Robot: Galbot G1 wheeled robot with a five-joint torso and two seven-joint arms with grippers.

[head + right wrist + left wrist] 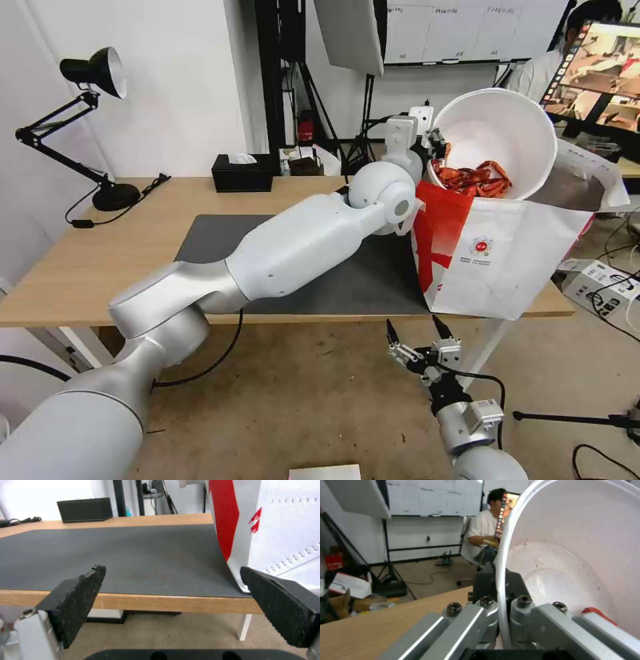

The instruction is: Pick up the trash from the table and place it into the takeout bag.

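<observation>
The white bowl (500, 130) of red crayfish shells (475, 179) is tipped on its side above the mouth of the white-and-red takeout bag (493, 260), which stands at the right end of the table (87, 267). My left gripper (433, 143) is shut on the bowl's rim; in the left wrist view the rim (501, 585) runs between the jaws of the left gripper (502, 600), with a red scrap (598, 612) inside. My right gripper (417, 333) hangs open just in front of the table's front edge, its pads (80, 597) wide apart facing the grey mat (116, 552) and the takeout bag (266, 530).
A black tissue box (243, 173) sits at the table's back edge and a black desk lamp (93, 73) stands at the far left. A monitor (600, 73) and floor cables with a white box (600, 283) lie to the right of the bag.
</observation>
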